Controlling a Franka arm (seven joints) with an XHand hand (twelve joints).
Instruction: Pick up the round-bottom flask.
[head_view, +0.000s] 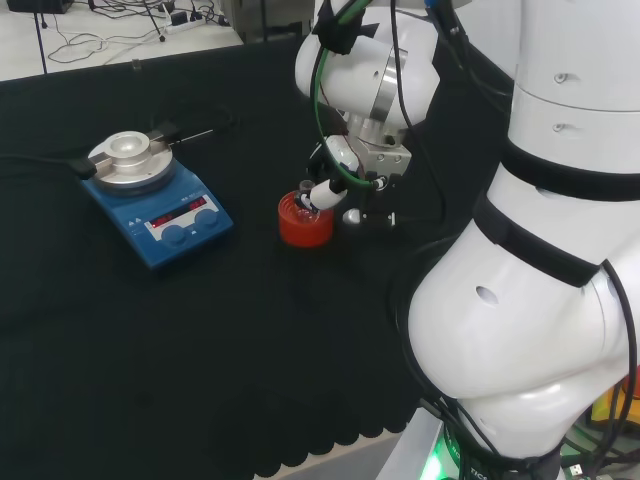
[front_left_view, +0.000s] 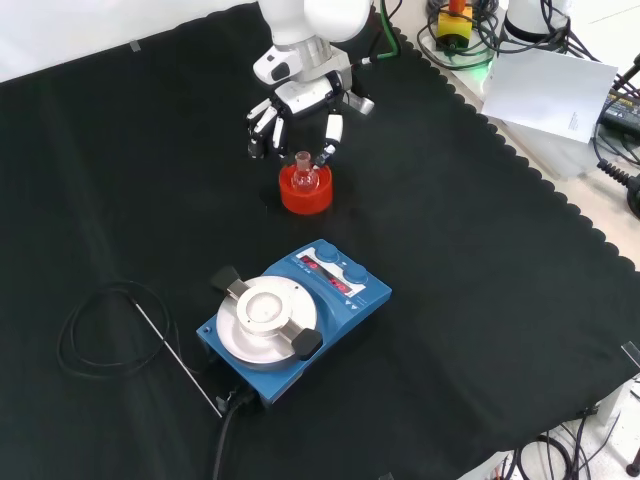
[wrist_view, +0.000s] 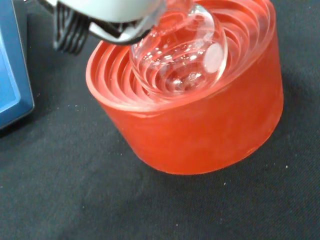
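Looking down from the front view, I see the round-bottom flask (front_left_view: 304, 177) seated upright in its red ribbed stand (front_left_view: 306, 194) on the black cloth (front_left_view: 480, 300), just beyond the blue hotplate stirrer (front_left_view: 292, 318). My hand (front_left_view: 297, 104) hangs over the stand, fingers (front_left_view: 262, 128) spread downward on either side of the flask's neck, not closed on it. At the wrist, the clear bulb (wrist_view: 180, 57) sits in the stand's (wrist_view: 200, 125) ribbed hollow.
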